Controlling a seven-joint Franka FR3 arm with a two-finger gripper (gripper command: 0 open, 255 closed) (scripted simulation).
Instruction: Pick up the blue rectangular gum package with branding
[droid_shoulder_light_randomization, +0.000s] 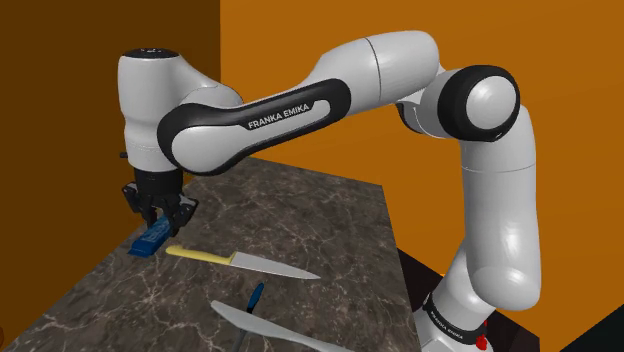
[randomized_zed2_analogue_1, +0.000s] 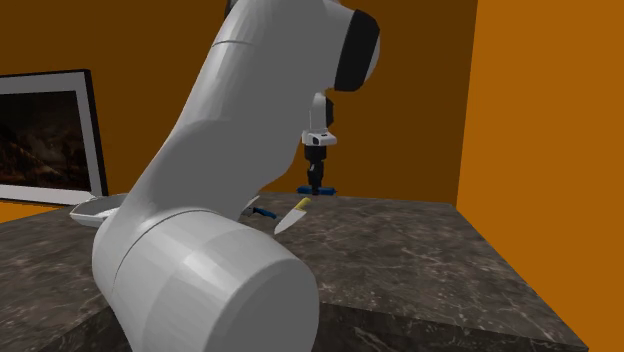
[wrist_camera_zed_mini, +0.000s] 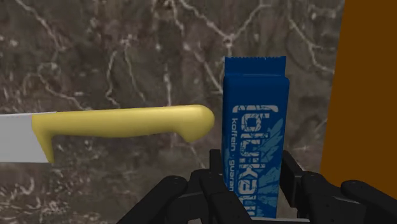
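The fingers are clenched on the gum package, one pressing each long side. It is a flat blue rectangle with a crimped far end reaching out past the fingertips. Its white print includes "koffein · guaran"; the larger branding is unclear. Beside the fingers lies a knife, its smooth yellow handle close to the package, on the dark, pale-veined marble desk.

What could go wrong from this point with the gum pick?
1. The tool clasps the blue gum package near its middle, but it may still twist out during a lift.
2. The yellow knife handle ends right beside the package; a sideways move could knock it.
3. The package sits close to the edge of the marble counter; if it slips, it may fall off.
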